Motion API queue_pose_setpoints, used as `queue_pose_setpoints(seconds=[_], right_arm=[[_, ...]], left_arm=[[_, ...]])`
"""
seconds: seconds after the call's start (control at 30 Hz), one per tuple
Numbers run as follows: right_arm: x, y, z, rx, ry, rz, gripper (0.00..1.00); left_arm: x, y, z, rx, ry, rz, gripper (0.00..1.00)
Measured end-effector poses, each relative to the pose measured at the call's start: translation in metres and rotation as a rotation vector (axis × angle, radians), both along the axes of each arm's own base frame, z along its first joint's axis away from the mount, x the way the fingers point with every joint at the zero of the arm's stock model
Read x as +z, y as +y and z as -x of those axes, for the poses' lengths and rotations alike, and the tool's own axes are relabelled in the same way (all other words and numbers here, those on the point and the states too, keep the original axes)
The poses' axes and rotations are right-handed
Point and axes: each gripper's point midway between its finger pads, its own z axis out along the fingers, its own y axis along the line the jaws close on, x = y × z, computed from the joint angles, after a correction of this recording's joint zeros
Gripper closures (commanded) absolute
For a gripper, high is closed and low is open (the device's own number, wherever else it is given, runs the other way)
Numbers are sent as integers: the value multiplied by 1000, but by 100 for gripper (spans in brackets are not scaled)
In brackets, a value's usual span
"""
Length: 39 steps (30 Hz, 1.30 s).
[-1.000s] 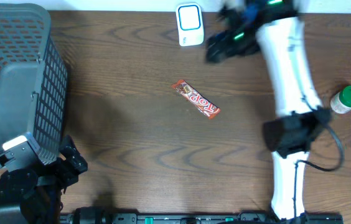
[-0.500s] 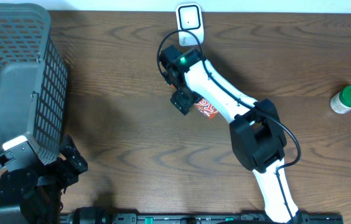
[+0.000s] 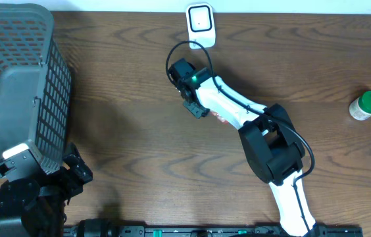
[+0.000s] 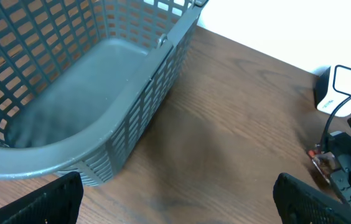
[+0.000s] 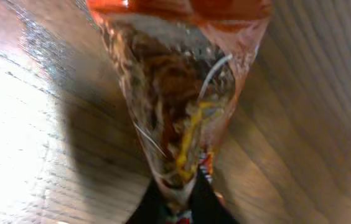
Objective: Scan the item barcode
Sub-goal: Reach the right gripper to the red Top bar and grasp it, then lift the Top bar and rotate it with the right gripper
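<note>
Candy bar mid-table, mostly hidden under right arm, wrapper middle pinched in closed right gripper, table open wood leftward, basket cut off at left edge, left gripper spread wide, scanner at far edge.

R arm stretching to mid-table, R gripper clamping shut on candy bar; L gripper sitting back, gaping wide.
</note>
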Motion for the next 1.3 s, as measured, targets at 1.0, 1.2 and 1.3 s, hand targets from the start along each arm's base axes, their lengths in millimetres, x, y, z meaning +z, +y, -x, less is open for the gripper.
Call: queue_pose_setpoints(seconds=[1.0, 1.2, 1.3], right_arm=[[107, 5, 72, 93, 728, -1125, 99], [91, 15, 67, 218, 618, -1388, 99], [90, 22, 60, 338, 507, -1504, 99]], left_arm=[[0, 0, 0, 0, 0, 0, 2], [0, 0, 0, 0, 0, 0, 2], [0, 0, 0, 0, 0, 0, 2]])
